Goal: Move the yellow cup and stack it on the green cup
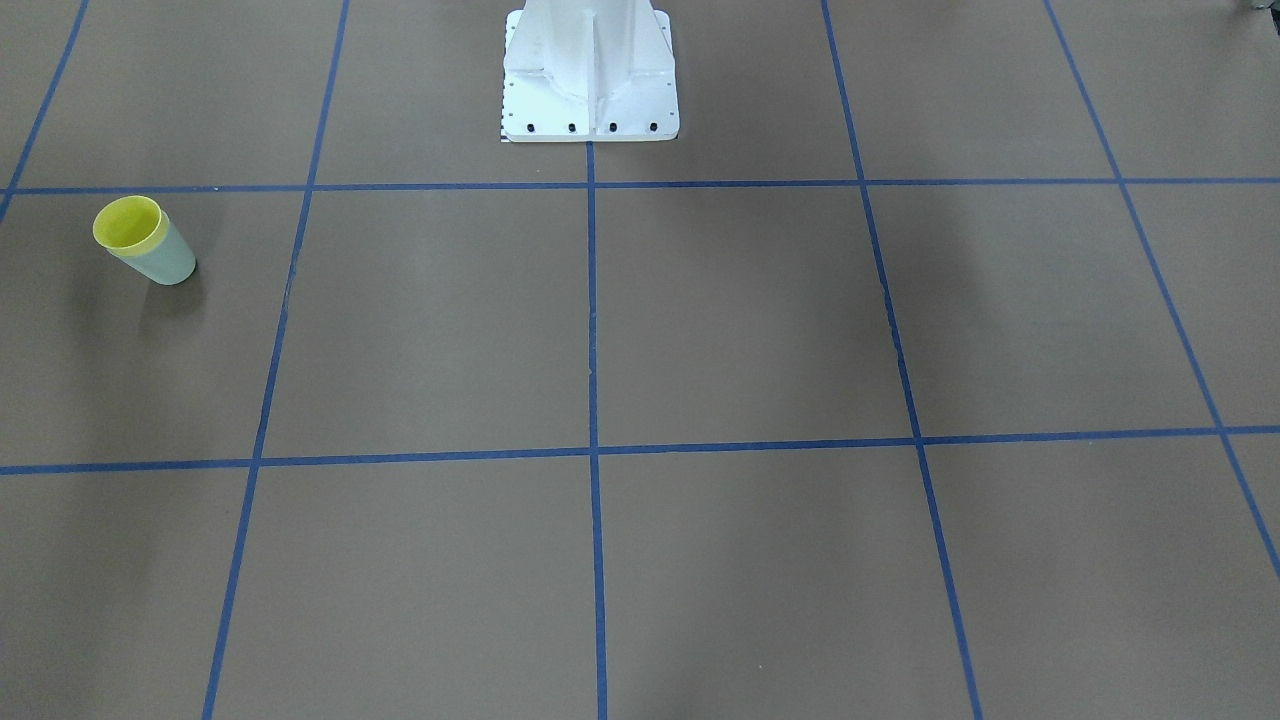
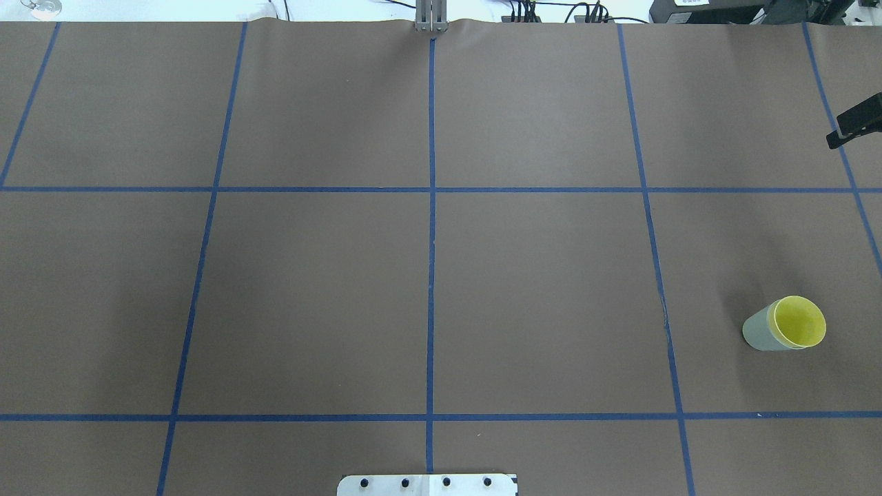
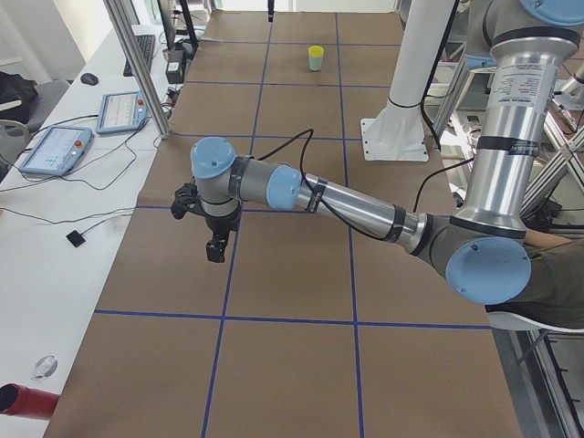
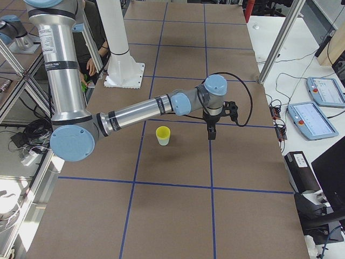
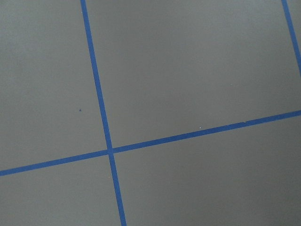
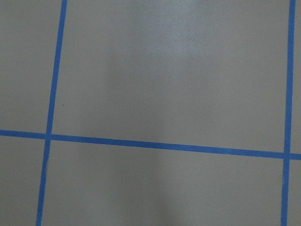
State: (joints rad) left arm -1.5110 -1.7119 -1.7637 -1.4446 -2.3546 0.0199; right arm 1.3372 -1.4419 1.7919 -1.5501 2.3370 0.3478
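The yellow cup point(image 2: 799, 322) is nested inside the green cup point(image 2: 758, 334), with only its rim and inner wall seen above the green one. The stack is set upright on the brown table point(image 2: 537, 289), within a square marked by blue tape lines point(image 2: 431, 275), on the robot's right side. The right gripper point(image 4: 211, 134) is held above the table near the stack, apart from it. The left gripper point(image 3: 215, 251) is held well apart. Whether either is clenched or released cannot be told.
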